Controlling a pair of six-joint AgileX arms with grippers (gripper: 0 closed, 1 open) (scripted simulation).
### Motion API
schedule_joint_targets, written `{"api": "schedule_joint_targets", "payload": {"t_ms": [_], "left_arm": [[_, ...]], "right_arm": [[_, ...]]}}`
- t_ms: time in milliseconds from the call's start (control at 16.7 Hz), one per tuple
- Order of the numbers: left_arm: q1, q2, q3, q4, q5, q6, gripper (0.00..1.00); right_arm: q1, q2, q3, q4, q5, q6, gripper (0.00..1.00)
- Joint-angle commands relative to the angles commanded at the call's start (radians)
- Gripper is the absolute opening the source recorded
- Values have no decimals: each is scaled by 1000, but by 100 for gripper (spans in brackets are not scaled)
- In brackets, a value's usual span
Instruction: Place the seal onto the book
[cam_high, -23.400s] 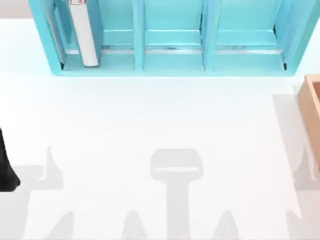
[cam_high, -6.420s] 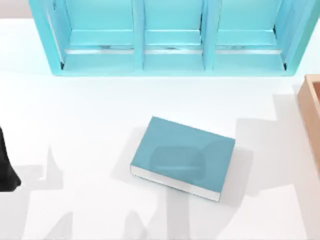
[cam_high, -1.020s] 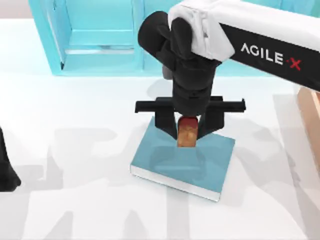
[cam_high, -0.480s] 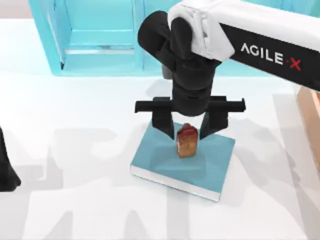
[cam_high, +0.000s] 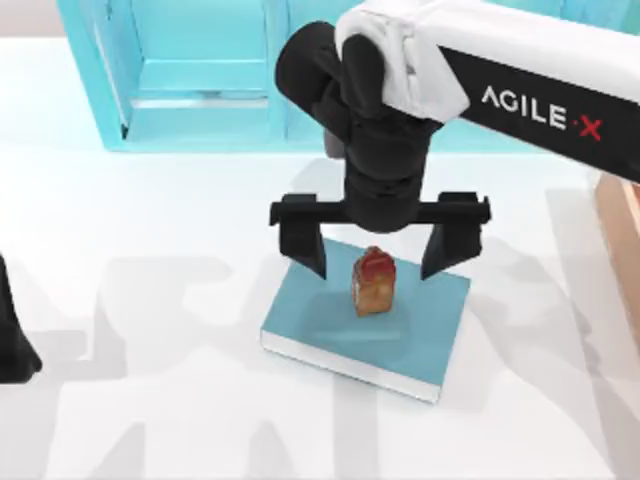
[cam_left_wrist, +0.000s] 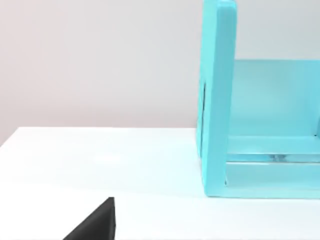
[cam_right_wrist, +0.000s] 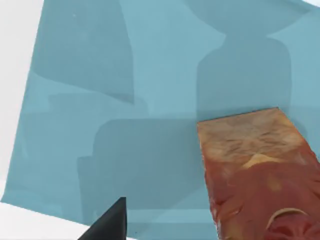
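Note:
The seal (cam_high: 373, 283), an orange-tan block with a red knob on top, stands upright on the teal-blue book (cam_high: 330, 325) lying flat at the table's middle. My right gripper (cam_high: 375, 258) hangs over the book's far part, open wide, one finger on each side of the seal and apart from it. In the right wrist view the seal (cam_right_wrist: 257, 170) rests on the book's cover (cam_right_wrist: 100, 110), with one dark fingertip (cam_right_wrist: 111, 224) at the picture's edge. My left arm (cam_high: 12, 335) stays parked at the table's left edge.
A big light-blue compartment shelf (cam_high: 180, 75) stands along the table's back, with its side wall (cam_left_wrist: 216, 100) in the left wrist view. A tan wooden box (cam_high: 622, 235) sits at the right edge. White tabletop lies free in front of and left of the book.
My right gripper has opened its fingers and let go of the seal, which now stands on the book by itself. The fingers spread wider over the last half second.

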Motion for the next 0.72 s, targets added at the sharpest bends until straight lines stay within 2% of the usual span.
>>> {"api": "schedule_joint_targets", "payload": {"t_ms": [300, 720], "left_arm": [[0, 0, 0, 0, 0, 0, 100], [0, 0, 0, 0, 0, 0, 100]], "right_arm": [[-2, 0, 3, -3, 0, 0, 100], [-2, 0, 118, -118, 0, -1, 100]]}}
